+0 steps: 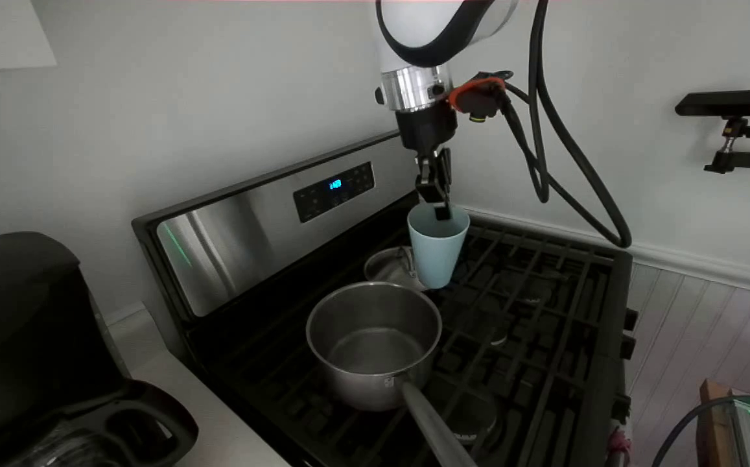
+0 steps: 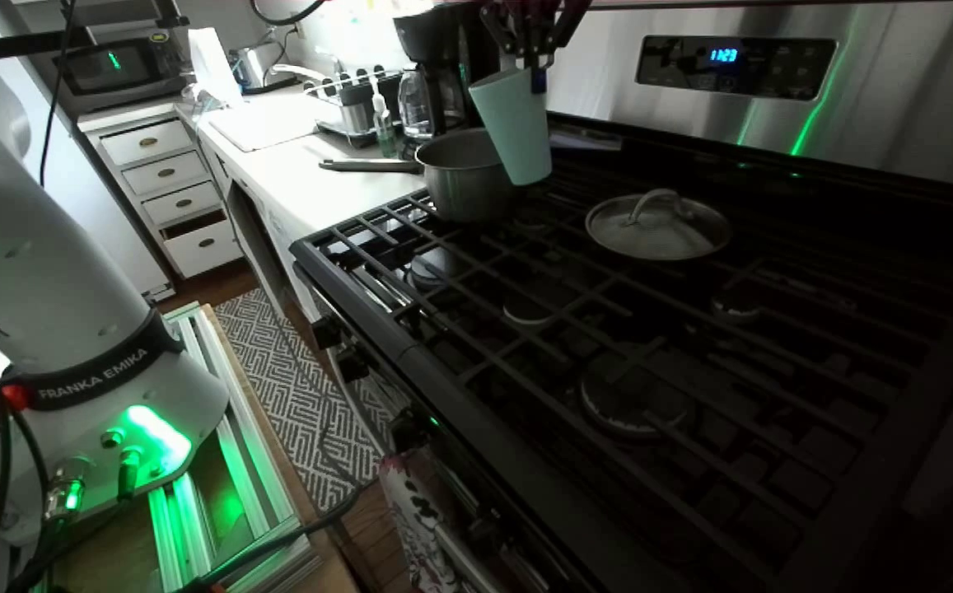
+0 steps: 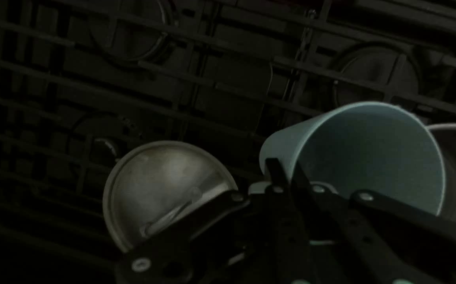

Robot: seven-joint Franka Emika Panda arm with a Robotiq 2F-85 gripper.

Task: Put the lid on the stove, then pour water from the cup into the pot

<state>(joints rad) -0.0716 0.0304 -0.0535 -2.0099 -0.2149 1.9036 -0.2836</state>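
Since the lid (image 2: 659,235) lies on the range (image 1: 258,233) below our gripper (image 3: 287,171), closed on the tumbler (image 1: 439,251), we judge pouring remains

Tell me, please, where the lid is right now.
In an exterior view, the lid lies on the stove, right of the pot and below the display panel.

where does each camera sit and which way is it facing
An exterior view: high by the coffee maker, looking down across the stove past the pot; part of the arm and the jaws show.
An exterior view: seemingly near the stove's opposite end, looking back toward the counter; the arm's base and the jaws show.
Wrist view: just above the jaws, looking down past them over the cup and lid; of the robot, only the jaws.
Both exterior views share pot, lid and the cup in the jaws.
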